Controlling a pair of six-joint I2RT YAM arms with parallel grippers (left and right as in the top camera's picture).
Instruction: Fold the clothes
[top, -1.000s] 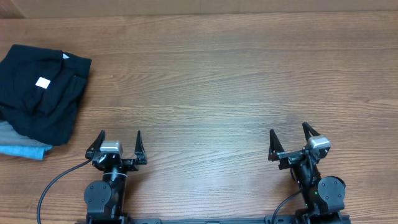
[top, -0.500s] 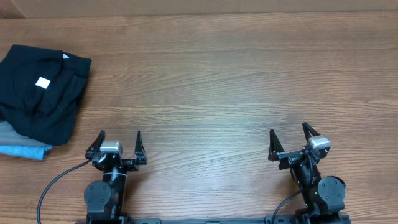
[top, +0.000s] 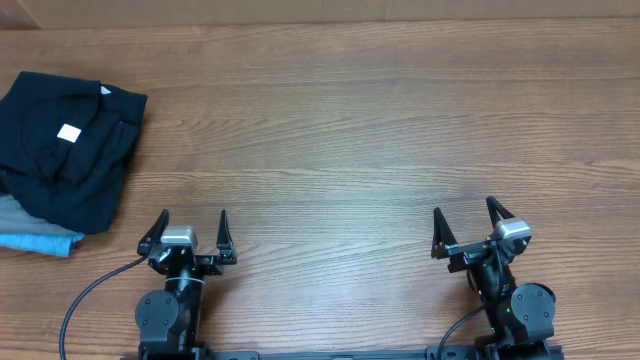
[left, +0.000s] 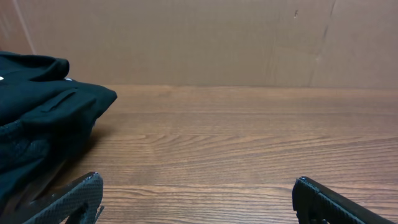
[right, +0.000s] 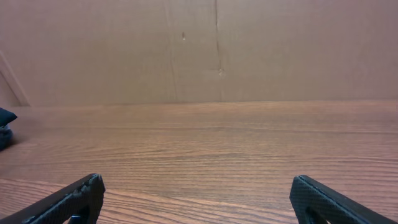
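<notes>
The clothes (top: 65, 150) are a black T-shirt lying folded in a heap at the table's far left, a small white tag showing on top. The left wrist view catches the same black heap (left: 43, 130) at its left side, ahead of my fingers. My left gripper (top: 189, 222) rests near the front edge, right of the shirt and apart from it, open with nothing between its fingers. My right gripper (top: 468, 215) stands at the front right, also open and holding nothing. In the right wrist view only a dark corner of the clothes (right: 5, 127) peeks in at the far left.
A light blue and grey cloth (top: 35, 238) sticks out from under the black shirt at the left edge. A brown cardboard wall (left: 199, 40) closes the table's far side. Bare wooden tabletop (top: 330, 140) spreads between the shirt and the right arm.
</notes>
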